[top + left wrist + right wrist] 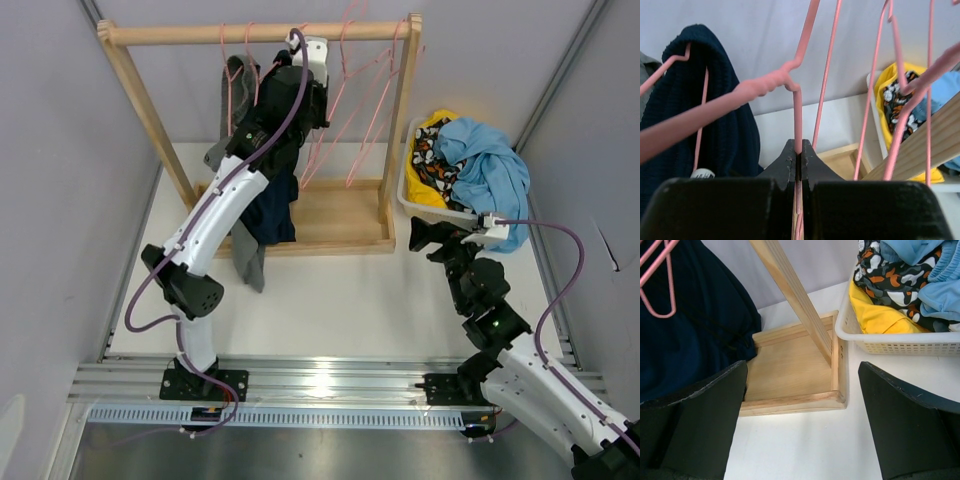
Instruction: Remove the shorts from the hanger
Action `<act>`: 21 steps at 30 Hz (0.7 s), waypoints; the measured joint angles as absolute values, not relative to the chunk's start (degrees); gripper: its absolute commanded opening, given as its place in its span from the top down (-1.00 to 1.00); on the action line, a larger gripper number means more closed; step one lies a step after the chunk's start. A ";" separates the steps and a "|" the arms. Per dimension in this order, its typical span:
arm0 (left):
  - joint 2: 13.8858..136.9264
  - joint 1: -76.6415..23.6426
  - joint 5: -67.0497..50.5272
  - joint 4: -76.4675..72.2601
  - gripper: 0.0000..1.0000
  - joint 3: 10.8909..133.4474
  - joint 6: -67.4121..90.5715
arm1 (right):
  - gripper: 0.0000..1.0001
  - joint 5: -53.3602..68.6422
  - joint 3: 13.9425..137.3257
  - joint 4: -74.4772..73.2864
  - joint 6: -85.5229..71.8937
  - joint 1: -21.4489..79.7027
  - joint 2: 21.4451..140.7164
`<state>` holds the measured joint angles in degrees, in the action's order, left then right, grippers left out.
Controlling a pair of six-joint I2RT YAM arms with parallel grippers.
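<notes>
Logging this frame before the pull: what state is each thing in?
Left gripper: shut on a pink hanger.
Right gripper: open, holding nothing.
Shorts: hanging from the rail, not yet off.
Grey garment: hanging from the rail.
Basket: full of clothes.

Hangers (pixel 760 87) close round L gripper (pixel 799 151) (tight)

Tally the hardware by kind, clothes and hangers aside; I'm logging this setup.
Wooden rack: 1
White basket: 1
Grippers: 2 (left gripper shut on a pink hanger, right gripper open)
Total: 4
</notes>
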<state>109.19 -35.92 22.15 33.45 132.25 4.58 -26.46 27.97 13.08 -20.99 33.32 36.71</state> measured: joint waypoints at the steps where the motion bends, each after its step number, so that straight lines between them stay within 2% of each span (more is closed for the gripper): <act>1: 108.99 -35.90 22.02 33.04 1.00 131.11 4.69 | -0.99 -26.39 27.97 13.02 -21.02 33.32 36.34; 4: 107.39 -35.86 21.32 31.42 0.99 129.05 5.21 | -0.99 -26.15 27.97 12.43 -21.21 33.32 35.07; 6: 105.89 -35.86 21.02 32.23 0.92 127.66 5.67 | -0.99 -26.06 27.97 12.01 -21.41 33.34 34.48; 8: 104.66 -35.83 20.73 33.17 0.63 126.39 6.04 | -0.99 -26.06 27.97 11.55 -21.65 33.52 34.06; 9: 104.16 -35.83 20.58 33.26 0.34 125.62 6.22 | -0.99 -26.04 27.97 11.29 -21.89 33.63 33.93; 14: 100.92 -35.83 19.35 33.89 -0.09 120.03 7.01 | -0.99 -26.04 27.97 10.31 -22.46 34.06 33.19; 18: 98.26 -35.83 18.74 34.04 -0.08 116.53 7.31 | -0.99 -26.04 27.97 9.82 -22.68 34.65 32.82; 20: 96.84 -35.83 18.61 34.06 -0.02 115.59 7.31 | -0.99 -26.06 27.97 9.61 -22.94 35.05 32.82; 21: 96.12 -35.83 18.61 34.04 0.08 115.24 7.31 | -0.99 -26.06 27.97 9.50 -23.03 35.31 32.82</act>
<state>96.12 -35.83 18.61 34.04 115.24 7.31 -26.06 27.97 9.50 -23.03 35.31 32.82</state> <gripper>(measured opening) 0.523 0.993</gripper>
